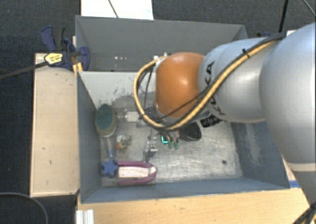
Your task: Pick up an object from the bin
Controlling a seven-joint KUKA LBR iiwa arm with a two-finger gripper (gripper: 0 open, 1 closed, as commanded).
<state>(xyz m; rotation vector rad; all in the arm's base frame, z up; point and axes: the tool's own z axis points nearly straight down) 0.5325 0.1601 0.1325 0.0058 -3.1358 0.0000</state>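
fingers first: spread or pinched, i cannot tell, since my orange wrist cover (178, 86) hangs over most of them. what shows of my gripper (150, 150) is a pale tip pointing down at the floor of the bin (163, 45), and i see nothing held there.

take the purple and white brush (134, 172) as the mark. it lies flat along the near wall, long axis running left to right. my tip stands just beyond its right end, near but apart. i judge it the likeliest pick: a short shift toward that wall and a little left, jaws turned across the long axis.

touching the brush's left end sits a blue star-shaped piece (109, 168). just beyond that is a green-topped tube (105, 119). beyond the brush's right end, past my tip, lies a black lump (190, 131). with only 1 arm, there is no choice of reach.
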